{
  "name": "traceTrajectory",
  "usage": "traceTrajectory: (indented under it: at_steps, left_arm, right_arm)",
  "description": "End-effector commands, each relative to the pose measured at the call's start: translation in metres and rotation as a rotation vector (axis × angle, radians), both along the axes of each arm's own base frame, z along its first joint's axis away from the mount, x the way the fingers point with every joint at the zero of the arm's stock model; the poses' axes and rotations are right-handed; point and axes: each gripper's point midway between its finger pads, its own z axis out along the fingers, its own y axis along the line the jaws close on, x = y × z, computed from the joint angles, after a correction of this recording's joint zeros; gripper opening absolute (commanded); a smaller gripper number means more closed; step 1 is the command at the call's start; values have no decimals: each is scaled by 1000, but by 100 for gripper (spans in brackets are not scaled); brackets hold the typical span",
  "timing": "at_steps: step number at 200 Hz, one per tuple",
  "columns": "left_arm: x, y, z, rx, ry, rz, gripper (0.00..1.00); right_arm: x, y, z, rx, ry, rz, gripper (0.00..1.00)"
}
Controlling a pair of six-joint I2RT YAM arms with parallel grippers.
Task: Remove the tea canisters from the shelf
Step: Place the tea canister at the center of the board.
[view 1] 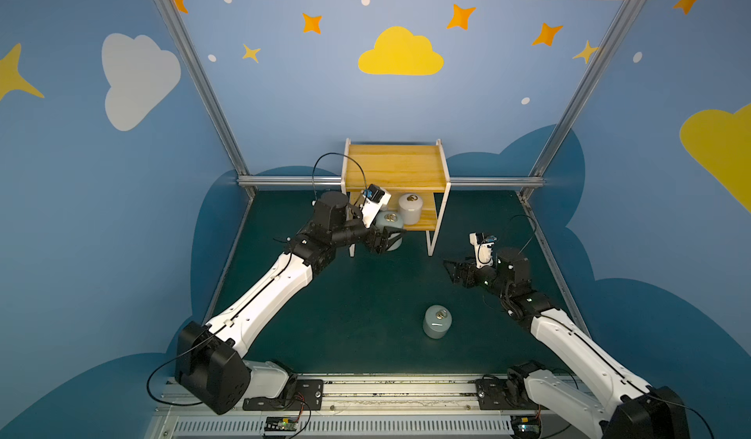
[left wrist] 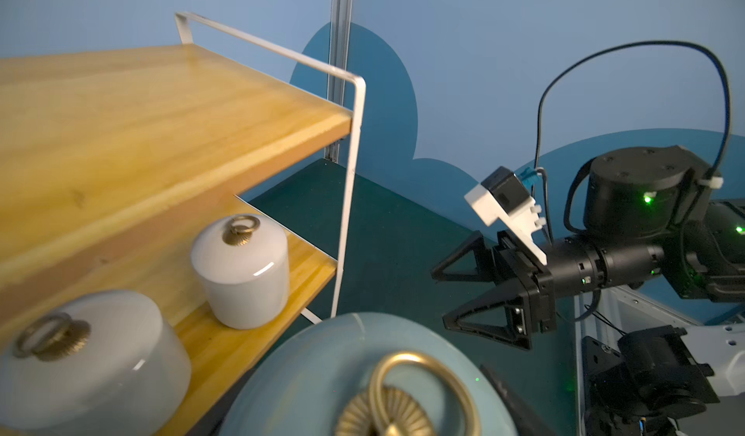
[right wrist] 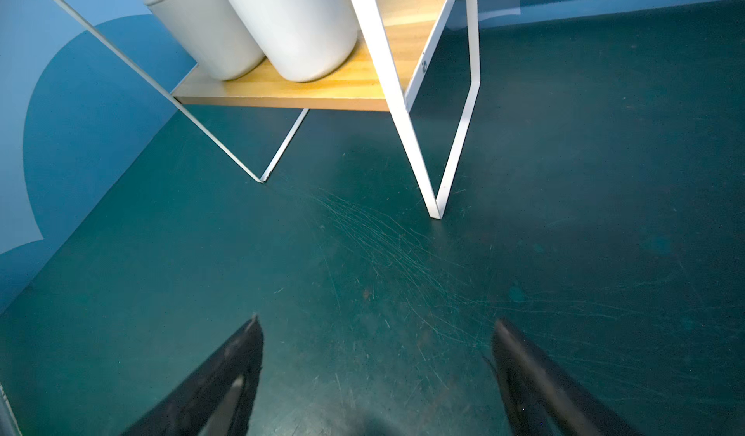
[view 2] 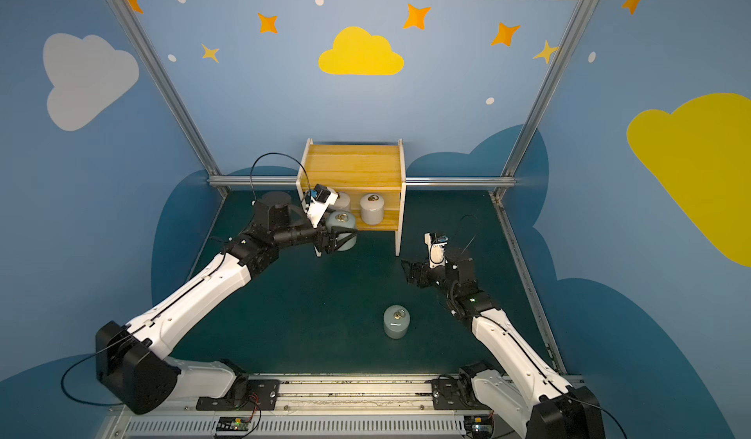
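Glossy squat blue-grey tea canister point(view 1: 386, 223), brass-ringed lid, gripped by left fingers point(view 1: 380, 243) at seven o'clock of the wooden shelf point(view 1: 396, 165); right fingers point(right wrist: 242, 357) wide, empty.

Yellow wood shelf point(view 1: 396, 167), white frame point(right wrist: 407, 131), two white jars point(left wrist: 242, 270) point(left wrist: 92, 357) on its lower board point(left wrist: 217, 349), pale blue jar point(left wrist: 322, 373) at shelf's front, other blue jar point(view 1: 437, 323) well before it, dark teal table point(view 1: 345, 315), blue walls point(view 1: 284, 91), yellow clouds point(view 1: 400, 53)

Lower tier of shelf point(view 1: 396, 169) is carrying white canister point(left wrist: 242, 268) and second white canister point(left wrist: 88, 357); held blue-grey canister point(view 1: 388, 222) is sitting just before it; free blue-grey canister point(view 1: 437, 321) is standing on counter point(view 1: 345, 303).
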Motion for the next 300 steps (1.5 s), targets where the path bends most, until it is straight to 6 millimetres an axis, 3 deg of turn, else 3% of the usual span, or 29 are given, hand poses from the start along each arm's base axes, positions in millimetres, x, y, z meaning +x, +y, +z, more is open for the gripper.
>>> traceTrajectory:
  at_steps: [1,75,146,227,300]
  left_arm:
    - [-17,-1,36,-98,-150,-1,64]
    - [-53,-20,-67,-36,-95,-3,63]
    - [-74,-36,-139,9,-53,5,59]
    - [-91,-68,-186,29,-61,-29,59]
    - [-92,-66,-195,34,-61,13,59]
  right_arm:
    - [1,-4,13,5,-52,-11,91]
    - [3,-15,0,-34,-73,-38,91]
    - [10,-22,-8,-32,-83,-69,91]
    - [9,-28,-14,-38,-68,-76,91]
    - [8,-34,-14,-38,-70,-87,91]
